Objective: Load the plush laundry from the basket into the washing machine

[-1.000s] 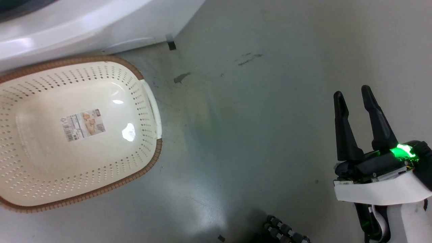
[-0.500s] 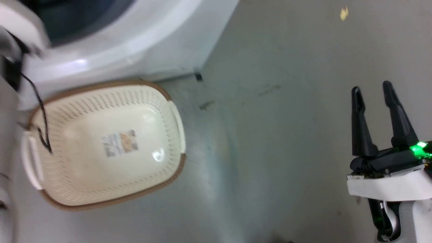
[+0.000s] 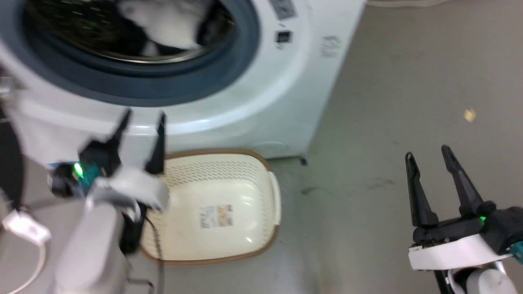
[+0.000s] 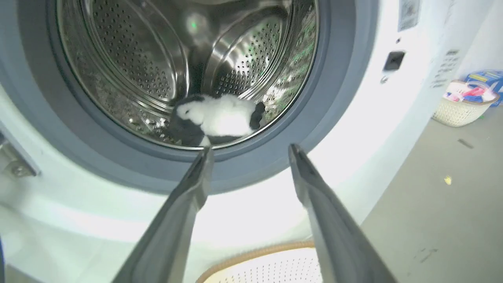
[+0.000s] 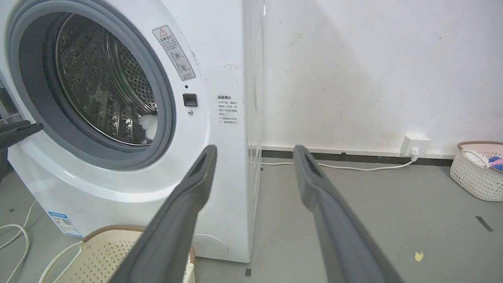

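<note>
The plush panda toy (image 4: 218,118) lies inside the washing machine (image 3: 261,102), on its side at the lowest part of the steel drum (image 4: 133,59), just behind the grey door ring (image 4: 275,157). That is where the curved drum wall would let a soft thing settle. The cream laundry basket (image 3: 229,196) stands on the floor against the foot of the washer, right under the opening, which keeps the lift from basket to drum short. It holds nothing now, and the label (image 3: 215,215) on its bare floor shows. The left gripper (image 3: 144,115) hangs in front of the washer's lower front, at the basket's left end. Its two fingers are spread and empty, aimed at the drum mouth, a pose that fits a load already let go. The right gripper (image 3: 427,153) is well off to the side over open grey floor (image 3: 388,102), fingers likewise parted and holding nothing, probably parked clear of the left arm's path. The loading looks done.
</note>
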### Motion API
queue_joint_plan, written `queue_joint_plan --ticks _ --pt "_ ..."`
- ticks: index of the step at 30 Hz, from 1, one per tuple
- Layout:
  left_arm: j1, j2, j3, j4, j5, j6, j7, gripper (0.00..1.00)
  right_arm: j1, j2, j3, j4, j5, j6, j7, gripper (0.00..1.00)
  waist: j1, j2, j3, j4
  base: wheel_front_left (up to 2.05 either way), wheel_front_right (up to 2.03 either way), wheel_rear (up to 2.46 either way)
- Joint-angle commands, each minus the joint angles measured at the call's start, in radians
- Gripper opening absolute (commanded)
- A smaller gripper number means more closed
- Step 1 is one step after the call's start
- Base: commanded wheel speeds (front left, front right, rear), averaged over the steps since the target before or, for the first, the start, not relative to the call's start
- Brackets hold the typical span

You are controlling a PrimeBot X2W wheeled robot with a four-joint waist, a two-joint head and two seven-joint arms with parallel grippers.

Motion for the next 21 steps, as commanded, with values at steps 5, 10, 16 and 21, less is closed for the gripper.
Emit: queue_joint_plan --ticks 5,10,16,21 --pt "0.192 -0.058 0.039 -0.161 0.014 0.046 -0.005 1.00 0.039 -0.001 0.012 0.035 -0.028 -0.001 -0.004 1.00 0.0004 0.0000 -0.121 0.125 0.00 0.00 0.00" --pt "0.353 -0.116 0.102 -0.257 0.035 0.075 -0.005 1.00 0.065 -0.001 0.006 0.065 -0.025 -0.001 -0.004 1.00 0.0004 0.0000 -0.151 0.145 0.00 0.00 0.00" --pt "0.525 -0.193 0.147 -0.334 0.132 0.096 -0.005 1.00 0.109 -0.001 0.004 0.100 -0.012 -0.001 -0.004 1.00 0.0004 0.0000 -0.205 0.158 0.00 0.00 0.00" --pt "0.562 -0.227 0.179 -0.362 0.150 0.076 -0.005 1.00 0.132 -0.001 0.010 0.114 -0.011 -0.001 -0.004 1.00 0.0004 0.0000 -0.219 0.169 0.00 0.00 0.00"
